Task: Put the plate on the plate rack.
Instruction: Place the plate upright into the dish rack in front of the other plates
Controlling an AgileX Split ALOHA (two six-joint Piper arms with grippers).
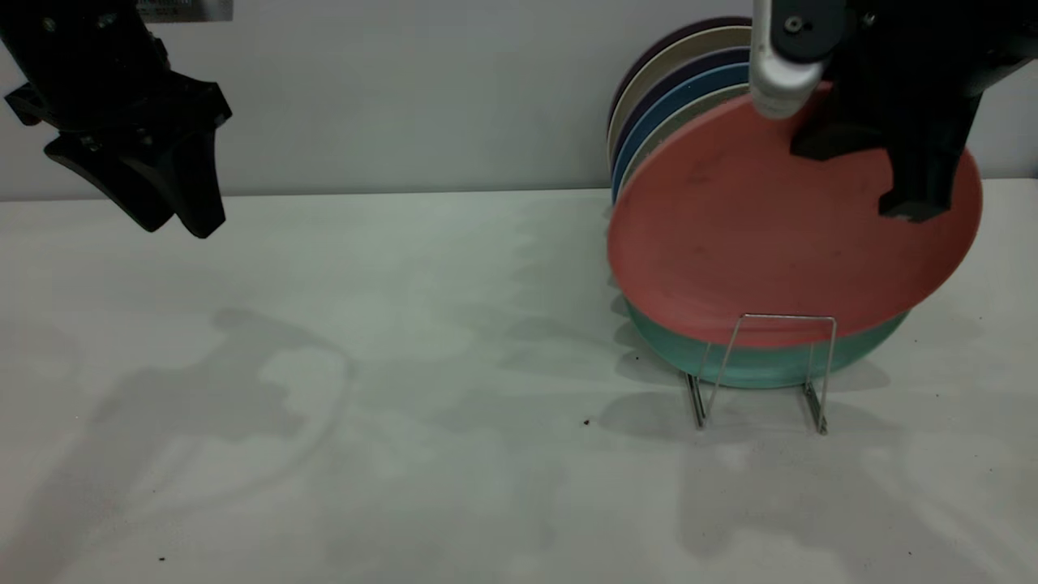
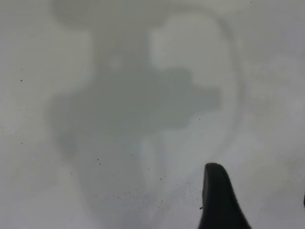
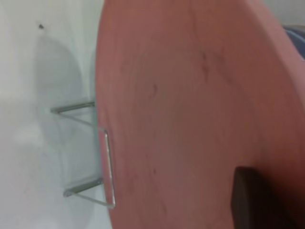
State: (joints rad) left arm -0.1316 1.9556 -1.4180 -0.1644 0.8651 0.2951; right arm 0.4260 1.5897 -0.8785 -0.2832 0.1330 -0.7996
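- One plate (image 1: pixel 754 235), salmon-pink, is held at right of frame, pinched at its upper rim by the right gripper (image 1: pixel 912 174); its lower edge is seen behind the front loop of the plate rack (image 1: pixel 762 369).
- It is best lowered upright and released only once seated, so the mint-green plate (image 1: pixel 754 365) beneath is not knocked.
- Counted: one rack, one mint-green plate, about five standing plates (image 1: pixel 665 89) behind.
- One left gripper (image 1: pixel 174 199) hangs parked at upper left, fingers spread.

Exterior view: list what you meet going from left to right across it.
Left tool, hanging above the table → row of plates standing in the rack → the plate in the right tool. The plate rack and mint-green plate overlap it, so they are unranked.
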